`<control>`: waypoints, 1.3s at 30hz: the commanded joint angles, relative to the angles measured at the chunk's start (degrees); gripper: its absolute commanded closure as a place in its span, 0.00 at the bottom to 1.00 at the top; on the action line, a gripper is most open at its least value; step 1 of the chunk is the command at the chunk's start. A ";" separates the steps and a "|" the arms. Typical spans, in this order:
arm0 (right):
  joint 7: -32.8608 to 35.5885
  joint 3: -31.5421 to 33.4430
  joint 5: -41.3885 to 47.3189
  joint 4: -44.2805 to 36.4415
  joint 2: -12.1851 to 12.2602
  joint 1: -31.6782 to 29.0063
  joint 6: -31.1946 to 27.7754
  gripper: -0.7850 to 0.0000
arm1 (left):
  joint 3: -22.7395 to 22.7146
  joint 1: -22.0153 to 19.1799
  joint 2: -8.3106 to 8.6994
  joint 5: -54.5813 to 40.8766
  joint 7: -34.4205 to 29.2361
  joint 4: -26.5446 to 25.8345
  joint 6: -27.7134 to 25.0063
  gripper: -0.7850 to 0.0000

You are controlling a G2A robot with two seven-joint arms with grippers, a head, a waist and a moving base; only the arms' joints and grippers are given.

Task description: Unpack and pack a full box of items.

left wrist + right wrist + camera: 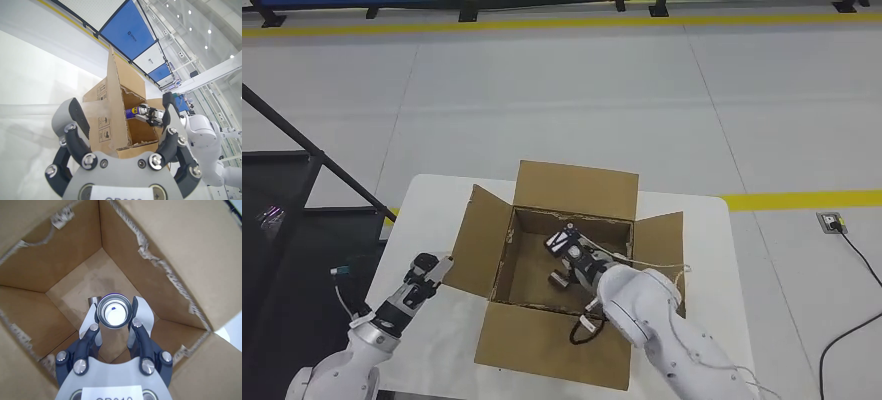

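Cardboard box (pixel 577 190) stands flaps-open on the white bench (pixel 457 335); right claw (pixel 114 306) grips a blue spray can (pixel 114 315) inside it; left claw (pixel 121 103) is spread open, empty, beside the box.

Box (pixel 552 345) open upward, flaps (pixel 577 188) splayed; walls (pixel 47 262) stand clear of spray can (pixel 114 313).

On table (pixel 697 206), box (pixel 577 190) with can (pixel 113 311) inside

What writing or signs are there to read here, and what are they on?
Cardboard box: handling pictograms only (up arrows, umbrella, broken glass), no words.
Spray can in the right claw: brand logo, small and partly turned away.
White labels on the wrist plates: cut off, unreadable.
Blue wall panels: small logos, blurred.
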 commanded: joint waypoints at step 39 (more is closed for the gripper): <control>0.75 41.58 3.05 0.07 5.72 -20.85 -6.17 1.00 | 2.23 -5.87 1.57 -5.88 -1.53 9.68 -6.11 0.00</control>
